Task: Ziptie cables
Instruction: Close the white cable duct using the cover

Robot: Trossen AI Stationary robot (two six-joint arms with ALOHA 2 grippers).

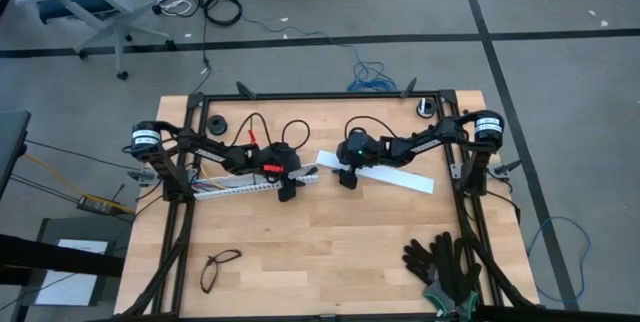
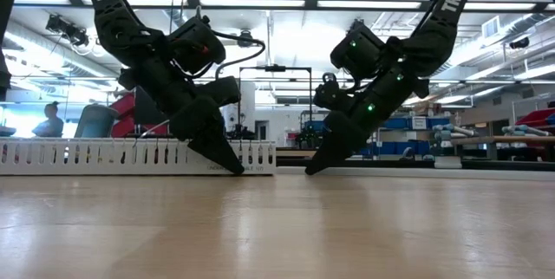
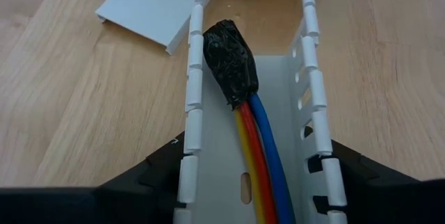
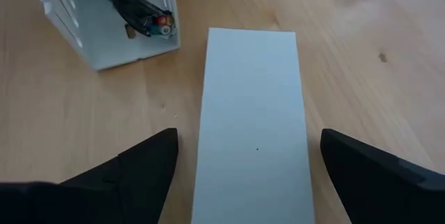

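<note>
**Two grippers at a slotted cable duct, its flat cover still off**

Starting at your left, the left gripper straddles the open end of a white slotted cable duct lying on the wooden table. Its fingers stand apart, one outside each duct wall, holding the duct between them. The cables lie along the floor of that duct: three show, one yellow, one red, one blue, joined at a black taped end near the duct's mouth.

To your right, the right gripper hovers with its fingers wide apart on either side of one flat white cover strip, not touching it. The strip lies just beyond the duct's open end.

Risks, as a judgement: if the left fingers squeeze harder, the thin slotted walls may bend inward and pinch the wires. If the right gripper closes, the flat strip may slide away on the smooth wood. The taped end sits close to the mouth, so a nudge to the duct could spill it out.

Also counted: one pair of glasses and one pair of black gloves, near the table's front edge.
</note>
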